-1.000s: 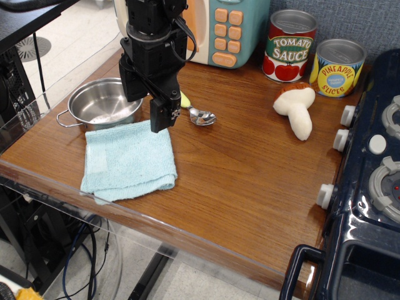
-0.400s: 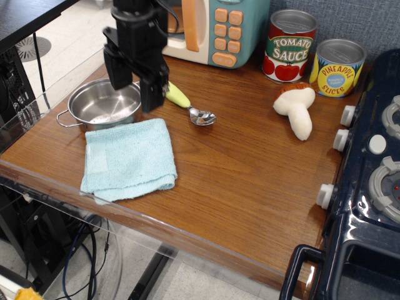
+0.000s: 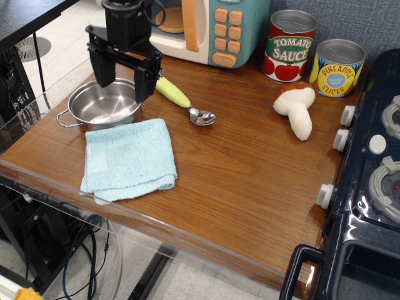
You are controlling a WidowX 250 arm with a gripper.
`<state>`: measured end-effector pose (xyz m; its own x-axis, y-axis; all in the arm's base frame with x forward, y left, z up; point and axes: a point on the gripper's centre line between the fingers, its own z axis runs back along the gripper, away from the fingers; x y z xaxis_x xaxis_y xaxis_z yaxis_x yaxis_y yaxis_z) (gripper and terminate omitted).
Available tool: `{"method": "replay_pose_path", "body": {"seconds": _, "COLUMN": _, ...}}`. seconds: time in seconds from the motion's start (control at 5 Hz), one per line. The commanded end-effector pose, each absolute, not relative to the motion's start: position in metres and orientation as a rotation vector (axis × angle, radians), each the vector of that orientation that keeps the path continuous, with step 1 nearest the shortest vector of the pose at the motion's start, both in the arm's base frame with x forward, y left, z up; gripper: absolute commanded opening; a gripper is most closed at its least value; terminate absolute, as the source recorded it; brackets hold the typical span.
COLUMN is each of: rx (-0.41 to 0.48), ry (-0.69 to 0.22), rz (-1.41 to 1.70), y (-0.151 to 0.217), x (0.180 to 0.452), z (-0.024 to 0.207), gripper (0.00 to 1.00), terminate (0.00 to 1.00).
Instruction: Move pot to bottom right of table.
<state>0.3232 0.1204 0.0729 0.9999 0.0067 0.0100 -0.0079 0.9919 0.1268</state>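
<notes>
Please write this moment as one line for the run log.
phase: approach | gripper: open, above pot | pot: on table, back left, beside cloth | grasp: not yet

I see the pot, shiny shallow steel, upright and empty, wire loop handle poking left, sitting at the far-left part of the brown wood-grain table.

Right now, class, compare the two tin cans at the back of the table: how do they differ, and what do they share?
The tomato sauce can has a red and green label; the pineapple slices can has a blue and yellow one. The tomato sauce can looks taller and stands to the left; the pineapple slices can looks shorter, nearer the toy stove. Both stand upright with silver lids, behind the toy mushroom.
</notes>
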Motion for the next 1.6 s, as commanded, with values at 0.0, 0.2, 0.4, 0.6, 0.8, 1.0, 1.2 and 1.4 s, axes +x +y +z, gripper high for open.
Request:
{"method": "replay_pose_path", "body": {"seconds": 0.0, "rx": 0.174, "ry": -0.019, "rz": 0.186, "y": 0.12, "x": 0.328, "z": 0.068, "gripper": 1.0, "terminate": 0.0}}
{"method": "replay_pose_path", "body": {"seconds": 0.2, "rx": 0.166, "ry": -0.036, "rz": 0.197, "y": 0.121, "x": 0.332, "z": 0.052, "gripper": 1.0, "terminate": 0.0}}
{"method": "replay_pose_path", "body": {"seconds": 0.4, "rx": 0.167, "ry": -0.048, "rz": 0.225, "y": 0.123, "x": 0.341, "z": 0.04, "gripper": 1.0, "terminate": 0.0}}
{"method": "replay_pose_path", "body": {"seconds": 0.6, "rx": 0.179, "ry": -0.026, "rz": 0.209, "y": 0.128, "x": 0.347, "z": 0.034, "gripper": 1.0, "terminate": 0.0}}
{"method": "replay_pose_path", "body": {"seconds": 0.8, "rx": 0.19, "ry": -0.027, "rz": 0.216, "y": 0.135, "x": 0.349, "z": 0.032, "gripper": 0.0, "terminate": 0.0}}
{"method": "replay_pose_path", "body": {"seconds": 1.0, "rx": 0.191, "ry": -0.036, "rz": 0.227, "y": 0.139, "x": 0.349, "z": 0.037, "gripper": 0.0, "terminate": 0.0}}
{"method": "replay_pose_path", "body": {"seconds": 1.2, "rx": 0.192, "ry": -0.041, "rz": 0.226, "y": 0.141, "x": 0.35, "z": 0.04, "gripper": 0.0, "terminate": 0.0}}
{"method": "replay_pose_path", "body": {"seconds": 1.4, "rx": 0.209, "ry": -0.053, "rz": 0.206, "y": 0.142, "x": 0.347, "z": 0.05, "gripper": 0.0, "terminate": 0.0}}
